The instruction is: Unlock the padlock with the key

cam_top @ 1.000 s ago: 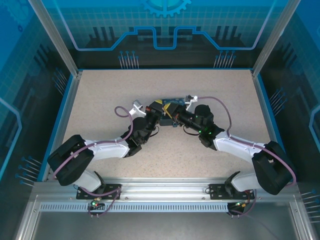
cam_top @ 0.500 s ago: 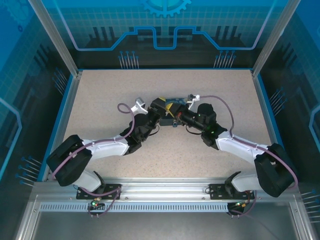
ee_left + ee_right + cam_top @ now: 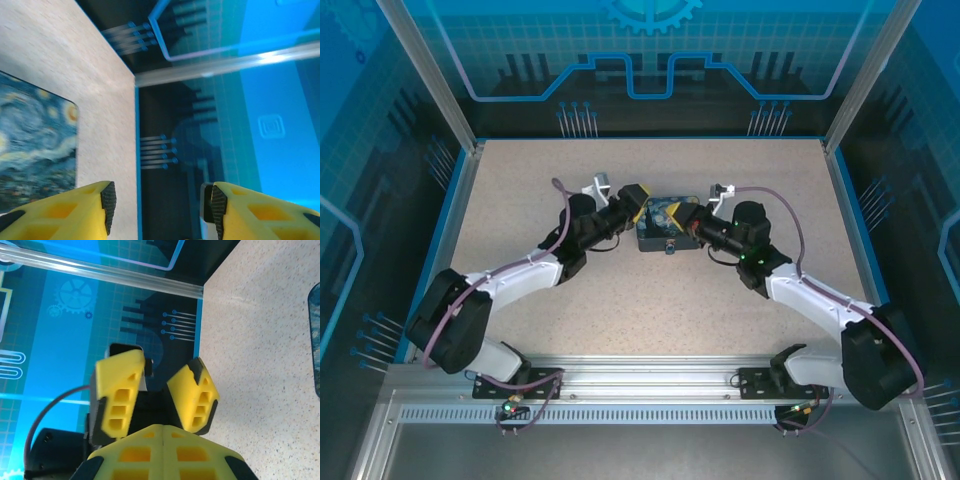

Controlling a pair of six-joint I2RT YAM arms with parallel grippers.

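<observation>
1. Padlock (image 3: 670, 249): prob. the tiny bit poking out at the mid near edge of the box (image 3: 663, 228). Too small to be sure; shackle unreadable.
2. Box: dark blue w/ swirly starry print, lies flat around the middle of the table (image 3: 720, 300), a bit to the far side.
3. Right gripper (image 3: 684, 213): comes in from the right, over the box's right part. In the right wrist view its yellow fingers (image 3: 135, 455) are pressed together w/ the seam closed. Can't tell if anything thin is pinched there.
4. Left gripper (image 3: 636, 199): comes in from the left, at the box's far-left corner. In the left wrist view its fingers (image 3: 75, 210) stand apart w/ a medium gap, and table edge & wall are seen through it. The box print lies just left of them.
5. The 2 grippers face each other across the box, near but apart. The right wrist view has the left gripper's parted fingers straight ahead.
6. Table: speckled beige, w/ blue-lit walls all round.
</observation>
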